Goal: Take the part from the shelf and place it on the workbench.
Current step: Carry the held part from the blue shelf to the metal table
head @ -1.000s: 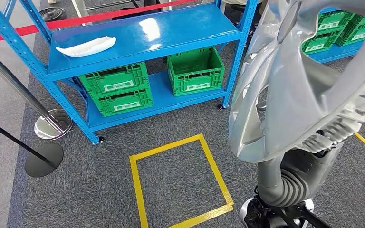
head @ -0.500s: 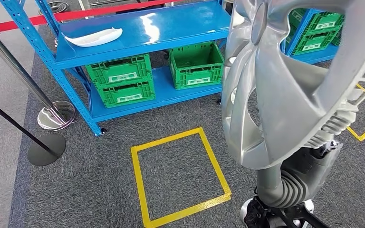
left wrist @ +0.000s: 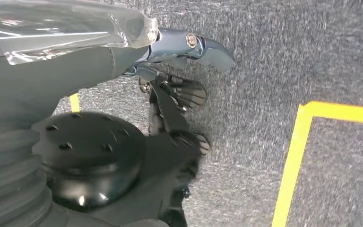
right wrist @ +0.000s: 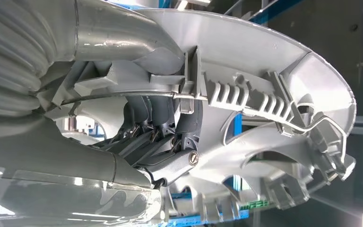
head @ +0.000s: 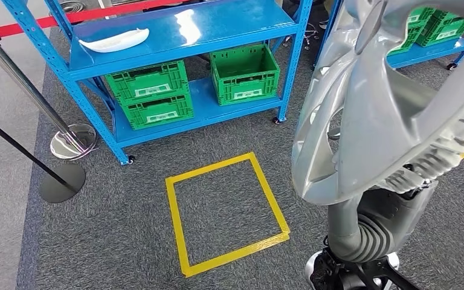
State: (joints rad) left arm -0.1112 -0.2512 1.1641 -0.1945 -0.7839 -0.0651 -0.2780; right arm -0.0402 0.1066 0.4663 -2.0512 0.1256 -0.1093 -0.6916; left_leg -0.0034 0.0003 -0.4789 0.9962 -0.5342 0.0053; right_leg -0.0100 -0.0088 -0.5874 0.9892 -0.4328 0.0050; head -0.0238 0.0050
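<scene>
In the right hand (right wrist: 165,142), silver wheel cover (head: 374,103), fingers (right wrist: 170,163) through its spokes.

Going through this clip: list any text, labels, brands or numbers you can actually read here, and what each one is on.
No text can be read here.
Green crates on the blue shelf: white labels on their fronts, too small and blurred to read.
Green crates on the farther rack: white labels, also unreadable.
Silver wheel cover held by the right hand: no lettering or brand legible in the head or right wrist view.

head view looks down at carpet (head: 127,229); left wrist view shares it close-up.
</scene>
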